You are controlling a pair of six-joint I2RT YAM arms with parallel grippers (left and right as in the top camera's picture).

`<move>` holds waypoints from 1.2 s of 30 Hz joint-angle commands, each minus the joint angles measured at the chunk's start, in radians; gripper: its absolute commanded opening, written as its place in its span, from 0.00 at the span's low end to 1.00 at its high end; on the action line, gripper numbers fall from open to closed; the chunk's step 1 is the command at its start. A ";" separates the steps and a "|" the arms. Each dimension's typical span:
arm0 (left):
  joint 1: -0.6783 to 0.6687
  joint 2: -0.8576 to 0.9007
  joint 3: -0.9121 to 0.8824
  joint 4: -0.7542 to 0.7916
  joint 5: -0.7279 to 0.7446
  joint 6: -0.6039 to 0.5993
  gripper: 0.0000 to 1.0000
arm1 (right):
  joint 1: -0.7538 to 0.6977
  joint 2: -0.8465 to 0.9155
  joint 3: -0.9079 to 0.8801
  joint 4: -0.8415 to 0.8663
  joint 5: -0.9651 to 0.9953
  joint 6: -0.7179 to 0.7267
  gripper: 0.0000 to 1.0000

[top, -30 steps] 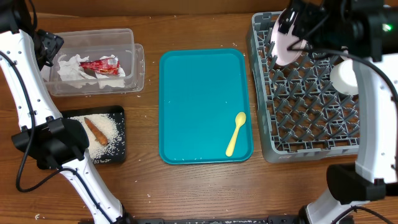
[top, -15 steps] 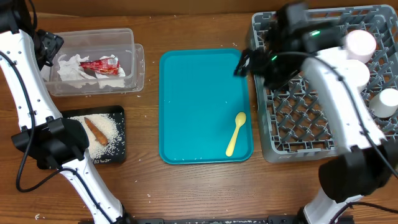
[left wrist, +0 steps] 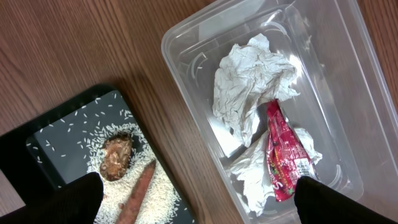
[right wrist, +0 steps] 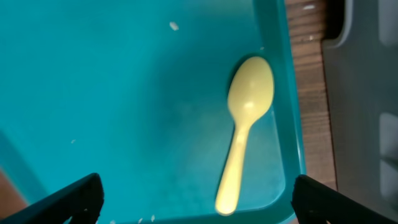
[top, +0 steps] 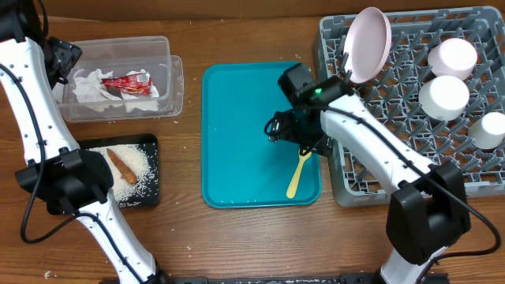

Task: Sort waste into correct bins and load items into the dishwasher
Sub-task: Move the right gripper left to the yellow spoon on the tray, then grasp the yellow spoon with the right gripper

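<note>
The pale yellow spoon (top: 297, 178) (right wrist: 245, 124) lies on the teal tray (top: 237, 134), near its right edge. My right gripper (top: 293, 138) (right wrist: 196, 202) hangs open and empty just above the spoon. The pale plate (top: 368, 43) stands upright in the grey dish rack (top: 394, 150), with two bowls (top: 452, 57) (top: 443, 97) and a white cup (top: 493, 128). The clear tub (top: 175, 87) (left wrist: 180, 56) holds napkins (left wrist: 252, 87) and the red wrapper (left wrist: 285, 155). The black tray (top: 150, 193) (left wrist: 56, 143) holds rice (left wrist: 99, 171), the brown stick (left wrist: 140, 193) and the lump (left wrist: 116, 155). My left gripper (left wrist: 199, 199) is open and empty high above them.
The rack's left wall (right wrist: 360, 93) stands close to the right of the teal tray's rim, with a strip of wooden table (right wrist: 308, 93) between. A few rice grains lie on the teal tray (right wrist: 124, 93). The left arm (top: 67, 181) reaches over the black tray's left side.
My right gripper left the plate standing upright in the rack. It swung left and down to hover over the spoon on the teal tray. The left arm has not moved.
</note>
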 commanded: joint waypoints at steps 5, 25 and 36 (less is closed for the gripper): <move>-0.004 -0.004 0.000 0.002 0.000 0.004 1.00 | -0.010 -0.016 -0.096 0.084 0.048 0.080 0.90; -0.004 -0.004 0.000 0.002 0.000 0.004 1.00 | -0.016 -0.016 -0.247 0.221 -0.013 -0.024 0.85; -0.005 -0.004 0.000 0.002 0.000 0.004 1.00 | -0.005 -0.016 -0.348 0.296 -0.003 -0.005 0.76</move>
